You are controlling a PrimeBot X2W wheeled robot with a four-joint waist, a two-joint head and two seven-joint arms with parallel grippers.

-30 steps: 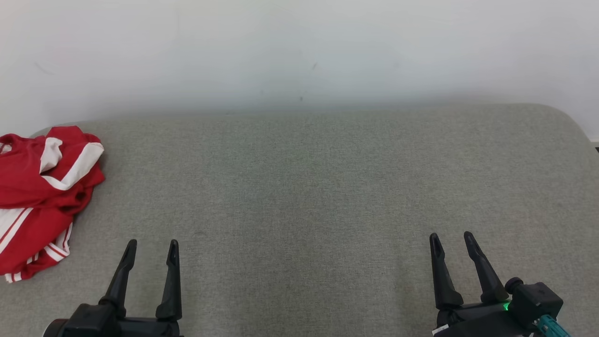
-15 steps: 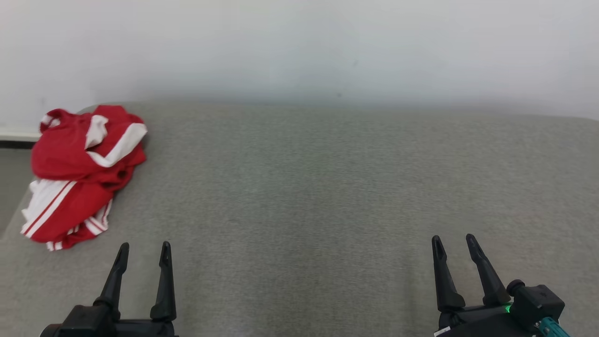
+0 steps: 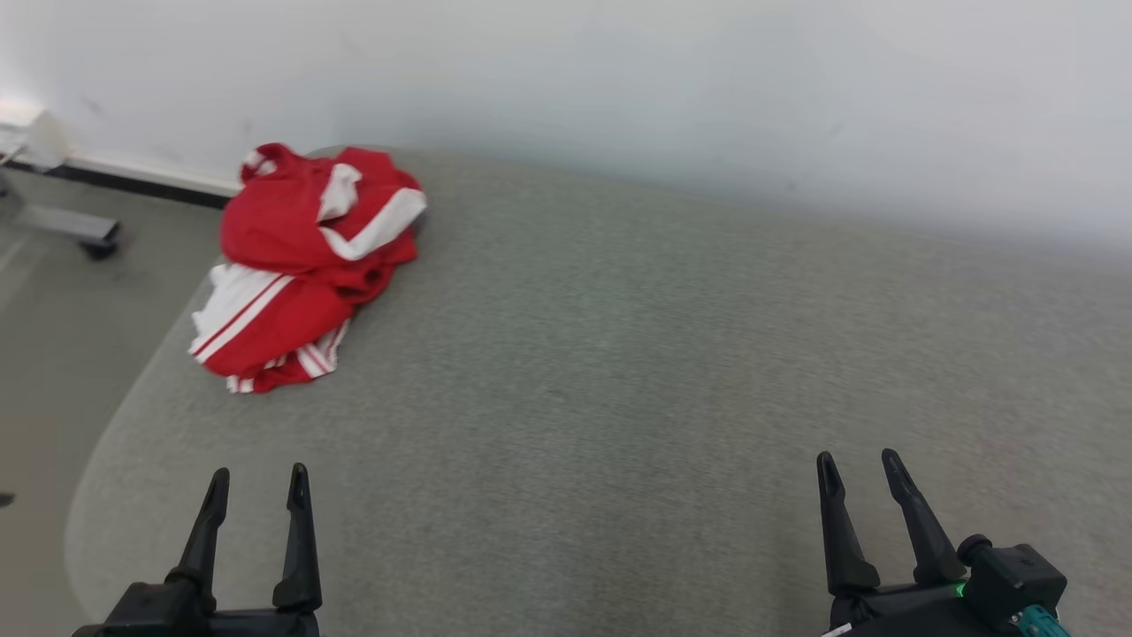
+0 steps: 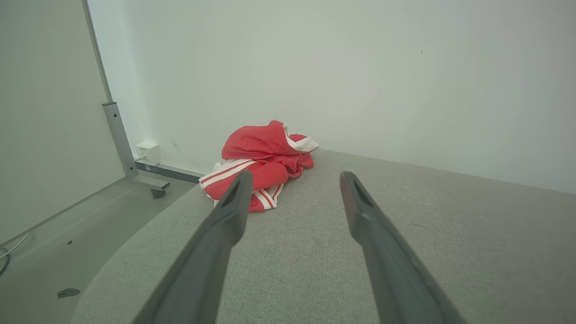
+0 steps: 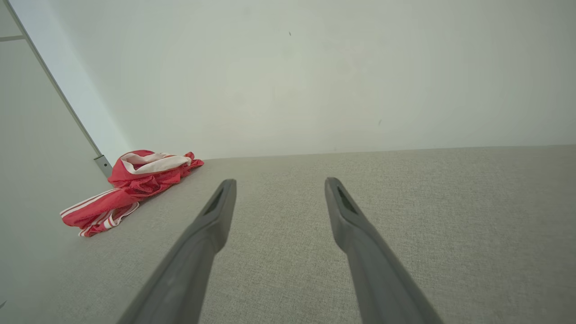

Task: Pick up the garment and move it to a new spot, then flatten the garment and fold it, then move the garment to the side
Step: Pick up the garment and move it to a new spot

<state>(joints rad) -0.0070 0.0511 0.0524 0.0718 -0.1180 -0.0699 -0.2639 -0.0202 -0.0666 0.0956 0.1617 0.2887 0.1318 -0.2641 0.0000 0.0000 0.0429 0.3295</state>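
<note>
A crumpled red garment [image 3: 301, 265] with white stripes lies bunched at the far left corner of the grey fabric surface [image 3: 637, 372], near the wall. My left gripper [image 3: 256, 478] is open at the lower left, well short of the garment [image 4: 261, 162], which lies ahead between its fingers and to the left. My right gripper [image 3: 856, 462] is open at the lower right, far from the garment [image 5: 130, 189], with nothing between its fingers.
A pale wall [image 3: 619, 88] runs along the back of the grey surface. The surface's rounded left edge [image 3: 97, 460] drops to the floor [image 3: 53, 301]. A metal stand foot with a caster [image 3: 84, 234] is on the floor at the far left.
The head camera has swung left, so the garment now sits further right and higher in view, with floor showing. Both grippers stay open and have moved with the camera.
</note>
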